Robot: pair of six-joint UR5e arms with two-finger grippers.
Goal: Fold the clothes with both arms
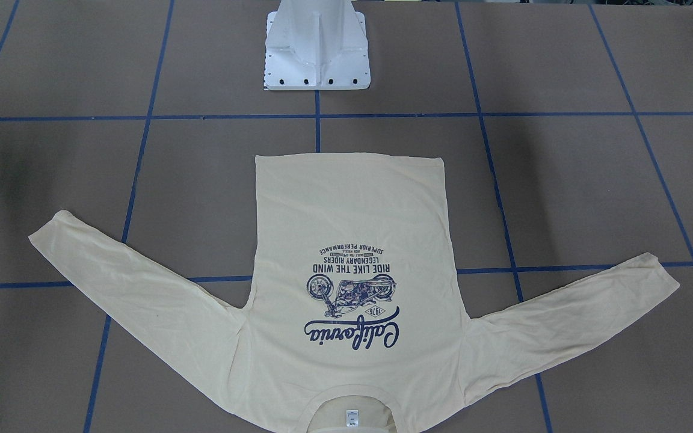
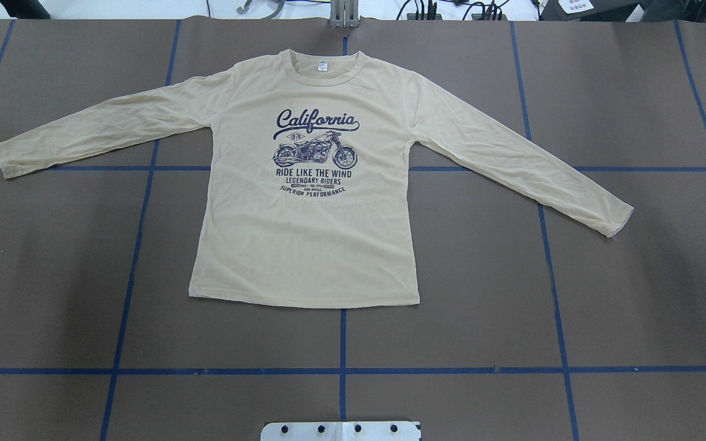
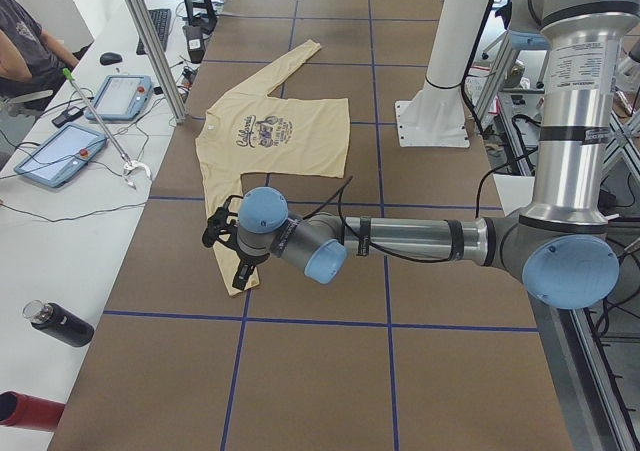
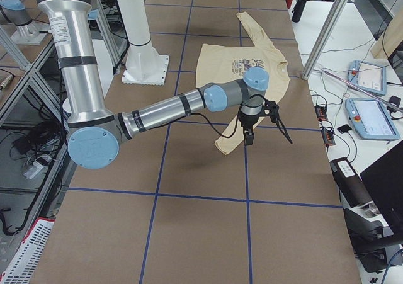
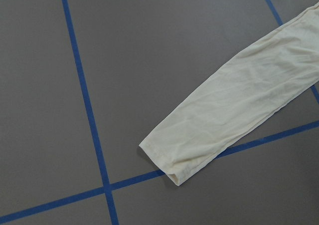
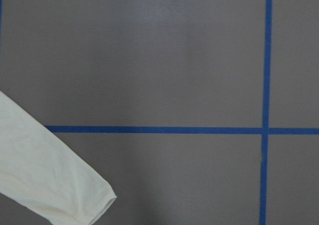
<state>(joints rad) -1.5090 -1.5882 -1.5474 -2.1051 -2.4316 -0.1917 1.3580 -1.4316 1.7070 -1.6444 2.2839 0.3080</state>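
Item: pale cream-yellow long-sleeved T-shirt (image 2: 304,245), one piece.
Position: spread flat and face up on the brown table (image 2: 53,275); upper centre of the overhead view, neck toward the top edge, hem toward the bottom.
Print: navy "California" motorcycle print (image 2: 315,150) on the chest, upright in the overhead view, upside down in the front-facing view.
Neck label (image 2: 322,65): small, white, inside the collar.
Sleeves: both laid out to the sides and slanting away from the body. One cuff (image 2: 7,160) is at centre left of the overhead view, the other (image 2: 616,222) at centre right.
Left arm (image 3: 420,239): stretched across the middle of the left side view.
Left gripper (image 3: 228,251): black, over the near cuff; fully open, not touching the cloth.
Left wrist view: sleeve end (image 5: 234,110) running from lower centre to upper right, crossing a blue tape line.
Right arm (image 4: 164,111): reaching from centre left of the right side view.
Right gripper (image 4: 264,123): above the near sleeve; fully open, holding nothing.
Right wrist view: cuff (image 6: 50,185) in the lower left corner.
Fixtures: blue tape lines (image 2: 342,343); white pedestal base (image 1: 316,54), top centre of the front-facing view.
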